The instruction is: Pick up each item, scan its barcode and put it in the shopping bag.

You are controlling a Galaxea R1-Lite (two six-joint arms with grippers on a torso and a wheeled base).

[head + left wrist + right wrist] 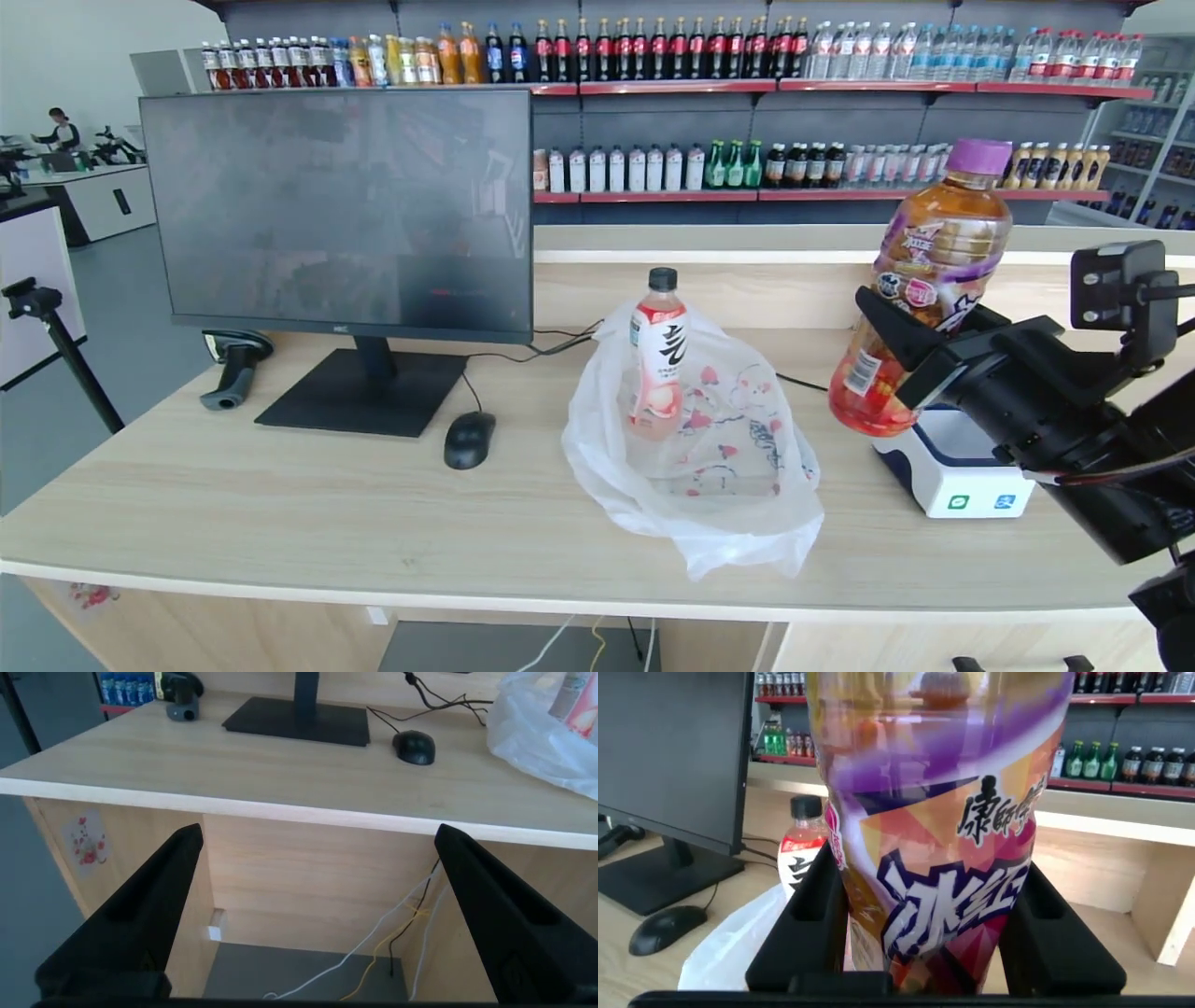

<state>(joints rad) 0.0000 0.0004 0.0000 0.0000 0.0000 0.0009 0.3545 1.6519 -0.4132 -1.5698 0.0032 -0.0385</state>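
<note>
My right gripper is shut on an amber drink bottle with a purple cap and purple label, holding it tilted above the white barcode scanner box at the right of the counter. The same bottle sits between the dark fingers in the right wrist view. A white plastic shopping bag lies mid-counter with a pink drink bottle standing upright in it. My left gripper hangs open below the counter's front edge, nothing between its fingers.
A monitor on a black stand, a black mouse and a handheld scanner occupy the counter's left half. Cables run behind the bag. Drink shelves line the back wall. The wooden counter's front has a red floral sticker at its left and dark handles at its right.
</note>
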